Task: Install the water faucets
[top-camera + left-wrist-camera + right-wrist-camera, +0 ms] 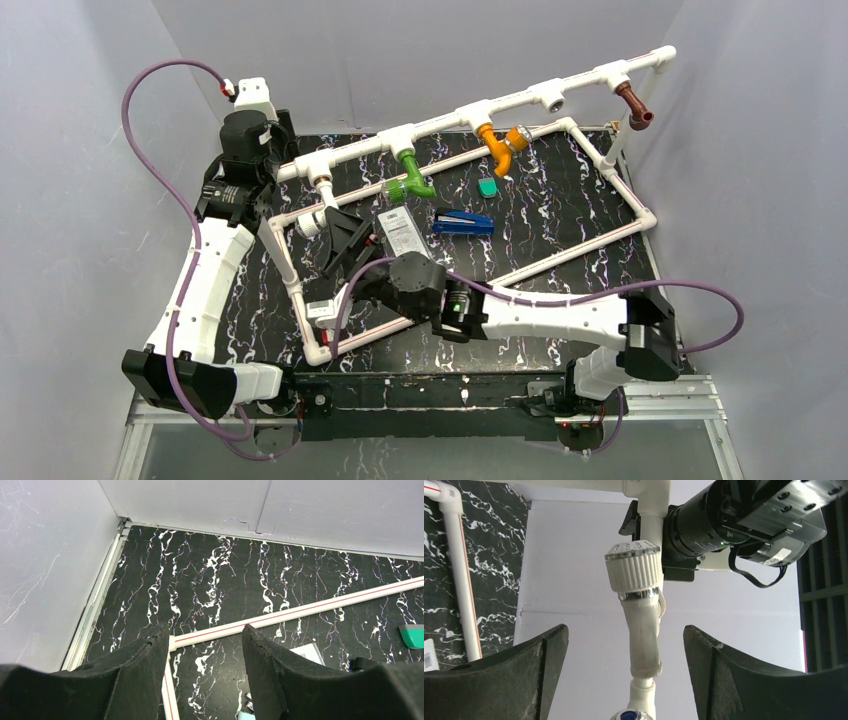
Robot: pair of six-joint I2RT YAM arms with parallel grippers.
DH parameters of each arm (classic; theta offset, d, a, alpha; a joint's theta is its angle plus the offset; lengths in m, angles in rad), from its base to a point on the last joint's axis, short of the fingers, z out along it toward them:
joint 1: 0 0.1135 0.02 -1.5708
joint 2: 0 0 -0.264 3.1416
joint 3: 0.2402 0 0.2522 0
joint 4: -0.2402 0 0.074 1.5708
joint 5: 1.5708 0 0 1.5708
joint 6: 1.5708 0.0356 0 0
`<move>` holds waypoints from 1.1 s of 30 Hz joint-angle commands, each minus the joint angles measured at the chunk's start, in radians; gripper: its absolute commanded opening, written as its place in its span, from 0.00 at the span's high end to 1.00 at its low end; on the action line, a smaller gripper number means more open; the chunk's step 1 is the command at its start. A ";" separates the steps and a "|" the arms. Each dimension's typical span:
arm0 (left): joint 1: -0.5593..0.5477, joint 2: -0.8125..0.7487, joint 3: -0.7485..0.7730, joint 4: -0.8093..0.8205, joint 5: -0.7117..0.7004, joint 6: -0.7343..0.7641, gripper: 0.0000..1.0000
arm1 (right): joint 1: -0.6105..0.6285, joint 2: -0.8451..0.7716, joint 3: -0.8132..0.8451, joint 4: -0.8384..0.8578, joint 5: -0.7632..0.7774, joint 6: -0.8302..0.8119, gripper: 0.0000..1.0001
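Observation:
The white faucet point(316, 220) hangs from the leftmost tee of the white pipe frame point(520, 100). In the right wrist view the white faucet point(640, 625), with its ribbed round knob point(633, 570), stands between and just beyond the fingers, untouched. My right gripper point(625, 628) is open; it also shows in the top view point(340, 240) right beside that faucet. The green faucet point(410, 178), orange faucet point(497, 145) and brown faucet point(634, 107) sit on other tees. My left gripper point(205, 630) is open and empty above the frame's lower pipe corner point(172, 642).
One tee point(553, 97) between the orange and brown faucets has nothing on it. A blue stapler point(463, 222), a white labelled box point(403, 232) and a small green piece point(487, 187) lie inside the frame. The left arm's wrist point(245, 140) is near the back left wall.

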 commanded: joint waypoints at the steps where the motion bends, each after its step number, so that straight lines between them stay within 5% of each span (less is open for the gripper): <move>1: -0.051 0.046 -0.080 -0.210 0.066 -0.012 0.47 | 0.004 0.037 0.086 0.106 0.040 -0.078 0.11; 21: -0.052 0.033 -0.092 -0.208 0.071 -0.012 0.47 | -0.022 0.124 0.128 0.135 0.045 -0.016 0.45; 23: -0.053 0.032 -0.092 -0.207 0.072 -0.012 0.47 | -0.022 0.137 0.134 0.146 0.056 -0.014 0.54; 28: -0.054 0.029 -0.098 -0.205 0.070 -0.012 0.47 | -0.022 0.162 0.151 0.195 0.096 0.005 0.96; 33: -0.054 0.028 -0.095 -0.205 0.070 -0.012 0.46 | -0.022 0.183 0.154 0.277 0.118 0.061 0.99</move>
